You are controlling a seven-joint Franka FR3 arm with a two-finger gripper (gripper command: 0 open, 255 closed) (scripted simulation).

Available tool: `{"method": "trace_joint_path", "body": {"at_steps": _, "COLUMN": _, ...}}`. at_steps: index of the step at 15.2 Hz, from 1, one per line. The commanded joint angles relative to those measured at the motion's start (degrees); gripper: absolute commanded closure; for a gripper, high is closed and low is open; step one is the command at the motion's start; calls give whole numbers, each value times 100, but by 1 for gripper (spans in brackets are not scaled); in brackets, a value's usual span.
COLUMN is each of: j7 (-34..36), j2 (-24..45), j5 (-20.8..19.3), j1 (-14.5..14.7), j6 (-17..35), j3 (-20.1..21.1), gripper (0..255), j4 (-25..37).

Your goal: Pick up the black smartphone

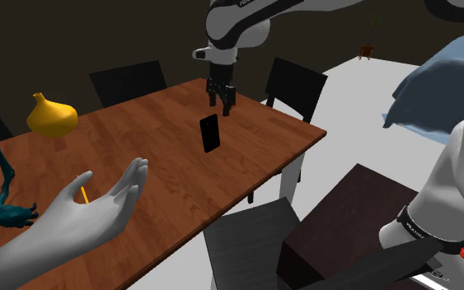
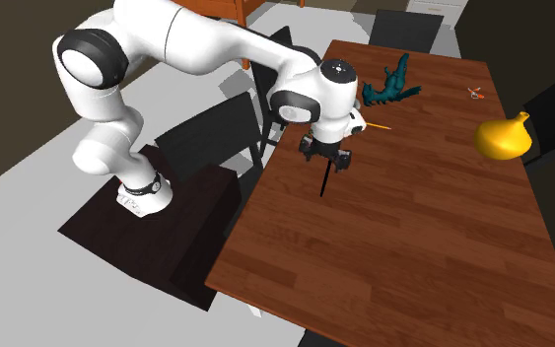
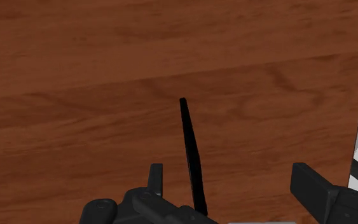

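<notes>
I am seeing the gripper (image 3: 230, 170) open over the upright phone (image 3: 190, 146); I am aiming to centre, descend straight, then squeeze its flat faces.

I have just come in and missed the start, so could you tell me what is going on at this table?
A white Franka arm with a black two-finger gripper is working on the thin black smartphone on the brown wooden table. The phone stands upright on end directly beneath the gripper, its top reaching between the jaws. The jaws stand apart and do not touch it, so it is not held yet.
</notes>
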Motion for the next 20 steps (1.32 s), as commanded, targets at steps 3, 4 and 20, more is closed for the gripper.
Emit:
{"method": "trace_joint_path", "body": {"at_steps": 3, "j7": -650, "j2": 573, "j5": 138, "j1": 54, "j6": -86, "j3": 245, "gripper": 0, "j4": 690}}
{"method": "trace_joint_path", "body": {"at_steps": 4, "j7": -663, "j2": 594, "j5": 143, "j1": 53, "j6": -19, "j3": 249, "gripper": 0, "j4": 643}}
{"method": "trace_joint_path", "body": {"at_steps": 20, "j7": -763, "j2": 745, "j5": 191, "j1": 51, "j6": 418, "j3": 262, "gripper": 255, "j4": 348}}
